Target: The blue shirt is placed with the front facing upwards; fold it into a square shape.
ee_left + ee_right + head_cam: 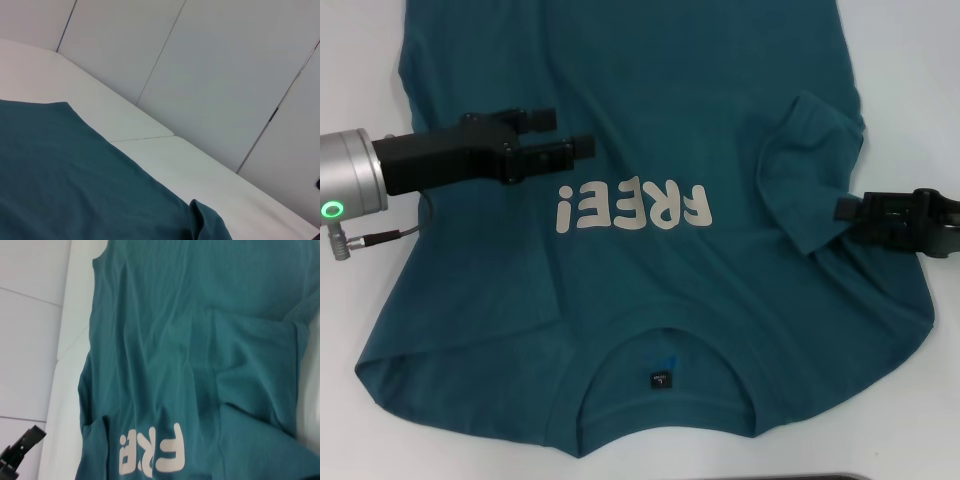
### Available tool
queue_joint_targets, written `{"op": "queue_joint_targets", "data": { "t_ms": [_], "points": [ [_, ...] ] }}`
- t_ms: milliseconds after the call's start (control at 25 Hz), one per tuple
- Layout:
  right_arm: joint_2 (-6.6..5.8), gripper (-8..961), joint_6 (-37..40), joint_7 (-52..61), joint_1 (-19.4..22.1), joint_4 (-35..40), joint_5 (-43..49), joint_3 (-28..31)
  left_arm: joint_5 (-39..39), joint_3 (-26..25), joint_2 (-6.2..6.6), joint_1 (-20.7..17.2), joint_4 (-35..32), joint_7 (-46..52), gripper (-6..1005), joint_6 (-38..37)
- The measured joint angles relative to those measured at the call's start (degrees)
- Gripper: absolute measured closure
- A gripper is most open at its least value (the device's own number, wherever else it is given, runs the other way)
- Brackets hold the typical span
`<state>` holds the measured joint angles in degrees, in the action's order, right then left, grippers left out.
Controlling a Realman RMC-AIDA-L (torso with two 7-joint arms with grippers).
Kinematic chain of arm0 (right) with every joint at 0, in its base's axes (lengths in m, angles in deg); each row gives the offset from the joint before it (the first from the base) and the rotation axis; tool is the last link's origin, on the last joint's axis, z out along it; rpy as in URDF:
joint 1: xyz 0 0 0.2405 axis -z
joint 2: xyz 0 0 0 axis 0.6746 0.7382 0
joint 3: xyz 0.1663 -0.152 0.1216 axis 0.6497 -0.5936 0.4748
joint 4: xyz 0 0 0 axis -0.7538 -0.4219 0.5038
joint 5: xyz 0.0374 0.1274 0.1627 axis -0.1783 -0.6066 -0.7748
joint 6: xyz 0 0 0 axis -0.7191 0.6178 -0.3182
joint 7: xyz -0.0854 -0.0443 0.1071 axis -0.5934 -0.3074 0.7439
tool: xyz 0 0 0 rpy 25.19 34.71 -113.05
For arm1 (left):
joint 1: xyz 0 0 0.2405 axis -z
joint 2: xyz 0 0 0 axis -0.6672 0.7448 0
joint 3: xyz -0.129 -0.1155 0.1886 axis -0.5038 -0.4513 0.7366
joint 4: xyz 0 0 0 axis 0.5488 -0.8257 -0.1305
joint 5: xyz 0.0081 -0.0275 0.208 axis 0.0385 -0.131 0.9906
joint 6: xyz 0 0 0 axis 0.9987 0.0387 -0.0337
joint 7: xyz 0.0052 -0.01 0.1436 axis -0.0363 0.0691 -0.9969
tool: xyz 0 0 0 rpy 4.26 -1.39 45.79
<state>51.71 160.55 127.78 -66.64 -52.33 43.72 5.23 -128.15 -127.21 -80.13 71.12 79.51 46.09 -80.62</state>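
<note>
The blue shirt (650,290) lies spread on the white table, collar nearest me, with the cream "FREE!" lettering (632,208) facing up and the black neck label (661,380) showing. Its right sleeve (810,160) is folded inward onto the body. My left gripper (560,133) hovers open over the chest, just beside the lettering, holding nothing. At the shirt's right edge my right gripper (845,209) touches the lower corner of the folded sleeve. The right wrist view shows the shirt (170,340) and its lettering (152,455). Cloth (65,180) fills the left wrist view's lower part.
White table (910,60) shows to the right of the shirt and at the far left. Pale wall panels (225,75) stand behind the table. A dark edge (810,477) runs along the table's near side.
</note>
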Motion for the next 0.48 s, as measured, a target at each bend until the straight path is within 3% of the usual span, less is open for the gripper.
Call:
{"op": "queue_joint_targets", "data": {
  "t_ms": [360,480],
  "points": [
    [0.21,355,-1.13,-0.18,-1.21,-1.12,-0.04,-0.32,0.00,0.00,0.01,-0.13,-0.01,-0.13,158,0.00],
    [0.31,476,-1.05,-0.24,-1.22,-1.13,-0.08,-0.03,0.00,0.00,0.00,-0.20,0.00,-0.19,158,-0.01]
  ]
}}
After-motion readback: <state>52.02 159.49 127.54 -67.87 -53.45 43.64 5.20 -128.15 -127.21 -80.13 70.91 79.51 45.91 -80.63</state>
